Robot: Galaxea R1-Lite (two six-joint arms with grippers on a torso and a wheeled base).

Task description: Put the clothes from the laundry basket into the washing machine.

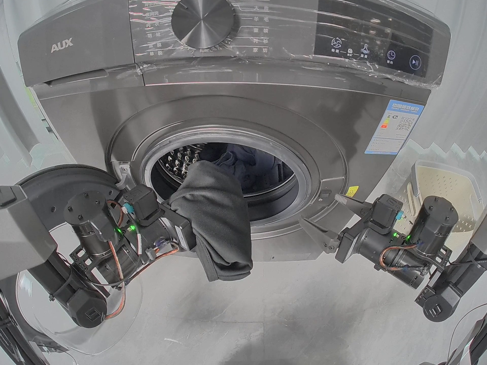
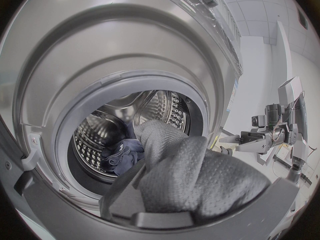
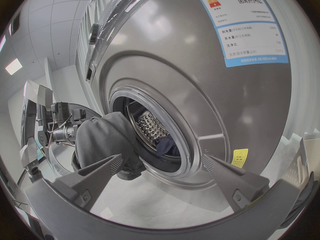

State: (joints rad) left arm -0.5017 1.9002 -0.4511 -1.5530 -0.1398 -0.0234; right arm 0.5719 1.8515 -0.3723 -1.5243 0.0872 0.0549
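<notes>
head view: left gripper (image 1: 192,228) holds dark garment (image 1: 223,224) at washing machine (image 1: 284,107) mouth.

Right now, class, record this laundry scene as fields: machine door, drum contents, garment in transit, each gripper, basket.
door: open, swung to the robot's left
drum: blue clothes lie inside
dark grey garment: draped over the left gripper, upper end in the opening, the rest hanging outside
left gripper: shut on the dark grey garment at the opening
right gripper: fingers open, holding nothing, right of the opening
laundry basket: cream, beside the washing machine on the robot's right
</notes>
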